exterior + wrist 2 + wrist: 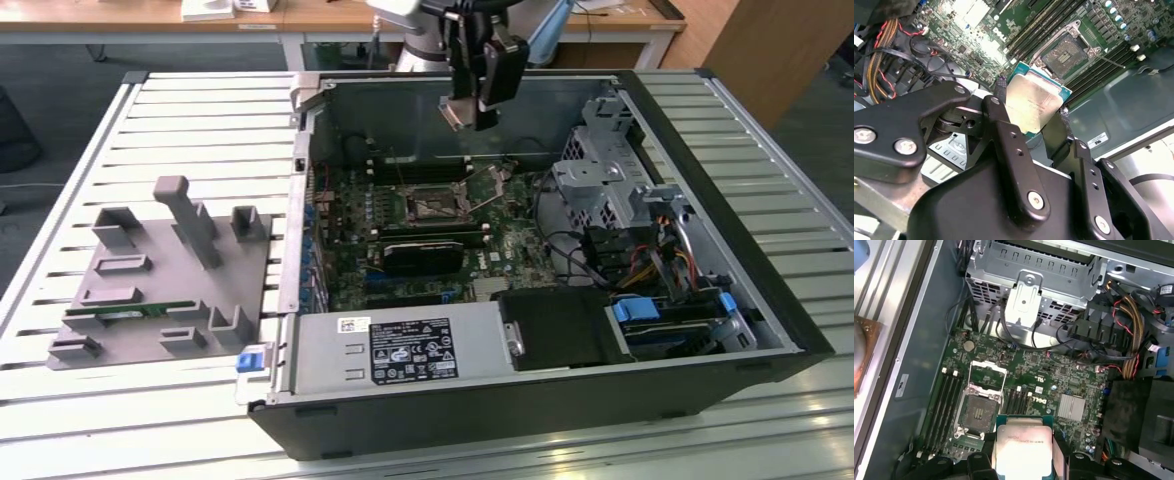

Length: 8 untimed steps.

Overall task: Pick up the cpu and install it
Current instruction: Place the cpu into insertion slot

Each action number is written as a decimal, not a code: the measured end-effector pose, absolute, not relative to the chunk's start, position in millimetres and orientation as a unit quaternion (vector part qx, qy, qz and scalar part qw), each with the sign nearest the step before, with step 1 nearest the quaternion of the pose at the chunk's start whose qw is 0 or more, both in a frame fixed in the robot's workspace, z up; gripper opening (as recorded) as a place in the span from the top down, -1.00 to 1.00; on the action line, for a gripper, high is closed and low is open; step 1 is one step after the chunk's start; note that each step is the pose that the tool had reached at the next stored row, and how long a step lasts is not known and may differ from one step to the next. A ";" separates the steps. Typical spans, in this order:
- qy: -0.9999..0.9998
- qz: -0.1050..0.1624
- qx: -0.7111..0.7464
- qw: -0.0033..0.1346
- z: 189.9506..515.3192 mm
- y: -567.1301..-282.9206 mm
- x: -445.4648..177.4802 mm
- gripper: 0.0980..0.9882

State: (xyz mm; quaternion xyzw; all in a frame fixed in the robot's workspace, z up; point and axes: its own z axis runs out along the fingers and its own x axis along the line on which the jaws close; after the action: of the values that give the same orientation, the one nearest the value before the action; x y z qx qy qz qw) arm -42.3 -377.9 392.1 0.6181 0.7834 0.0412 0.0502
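- Nearest in the exterior view, at 6 o'clock of the open computer case [561,400]: a grey power box [400,352] with a label on its top.
- At 9 o'clock of the case, on the slatted table [187,120]: a grey plastic tray [187,290] with upright posts, and a green memory stick [127,312] lying flat near its front edge.
- Inside the case, just past the power box: the green board [400,235], lying flat, with bundled cables [641,265] at 3 o'clock of it.
- About mid-board: the square socket [430,205], with its metal frame swung open and its contact field bare in both wrist views.
- At 12 o'clock of the socket, raised in the air and well apart from the board: the claw [465,118], hanging from the arm with its tips pointing down.
- Pinched between the claw's two black fingers [1004,130], gripped on opposite edges: the cpu [1035,97], with a silver top and a blue-green rim, its top turned toward both wrist cameras and touching nothing but the fingers.
- Farthest, at 12 o'clock beyond the table: a wooden desk [334,15].
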 end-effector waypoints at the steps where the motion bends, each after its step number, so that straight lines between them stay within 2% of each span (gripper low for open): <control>1: 0.781 0.041 0.621 0.050 392.1 -377.8 -42.3 0.02; 8: 0.760 0.039 0.646 0.052 391.7 -377.6 -42.3 0.02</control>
State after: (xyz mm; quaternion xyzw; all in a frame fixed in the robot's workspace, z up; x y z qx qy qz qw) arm -42.3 -377.6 391.7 0.6462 0.7604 0.0392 0.0517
